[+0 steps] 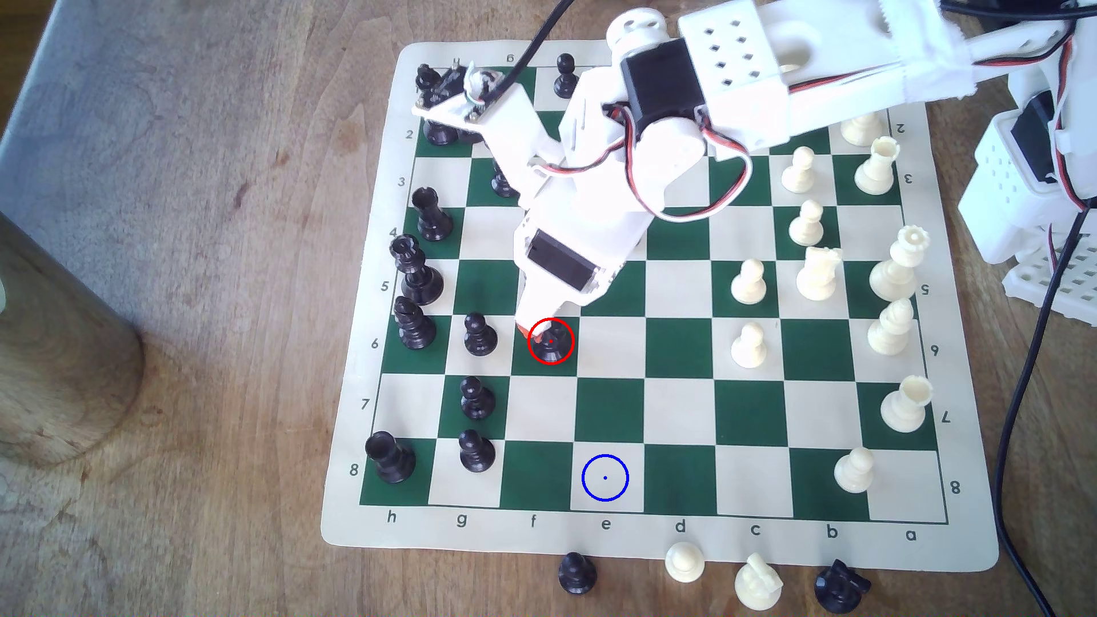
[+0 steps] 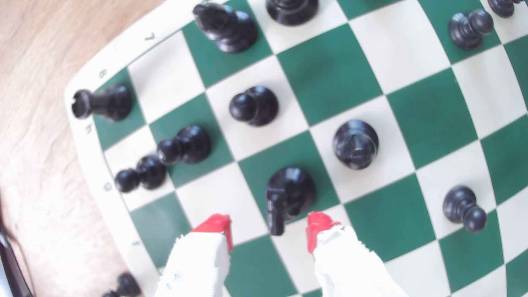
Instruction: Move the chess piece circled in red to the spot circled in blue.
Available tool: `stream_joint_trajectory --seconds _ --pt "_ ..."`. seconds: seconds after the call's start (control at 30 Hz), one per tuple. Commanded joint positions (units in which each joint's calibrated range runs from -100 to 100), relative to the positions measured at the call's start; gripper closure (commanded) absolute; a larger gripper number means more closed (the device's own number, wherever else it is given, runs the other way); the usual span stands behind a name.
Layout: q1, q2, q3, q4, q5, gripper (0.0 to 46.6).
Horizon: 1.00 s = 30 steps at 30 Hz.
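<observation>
The black knight point(image 1: 551, 344) stands inside the red ring on a green square in row 6. My gripper point(image 1: 537, 331) hangs just over it, open. In the wrist view the two red fingertips point(image 2: 217, 224) sit on either side of the knight point(image 2: 290, 194), whose horse head points into the gap between them; neither tip touches it. The blue-ringed cream square point(image 1: 605, 477) lies two rows nearer the board's front edge and one column toward the exterior view's right, with nothing standing on it.
Black pawns point(image 1: 479, 335) point(image 1: 476, 398) point(image 1: 476, 451) and a rook point(image 1: 389, 457) stand toward the exterior view's left of the knight. White pieces point(image 1: 749, 345) fill the right side. Several captured pieces point(image 1: 684, 560) lie off the board's front edge. A black cable point(image 1: 1021, 385) runs down the right.
</observation>
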Motion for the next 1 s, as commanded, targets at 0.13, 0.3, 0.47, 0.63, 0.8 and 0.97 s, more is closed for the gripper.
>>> stream_joint_trajectory --seconds 0.13,0.3,0.47,0.63,0.8,0.97 --pt "-0.9 0.2 -4.5 -2.0 -0.3 32.7" --pt "-1.4 1.7 -4.5 -2.5 0.0 34.2" --pt "-1.5 3.0 -4.5 -3.9 0.0 33.9" --pt "-1.1 3.6 -4.5 -5.2 0.2 34.2" --pt "-1.1 3.8 -4.5 -5.4 0.3 37.3" --pt "-1.6 3.4 -4.0 -5.4 0.4 46.4"
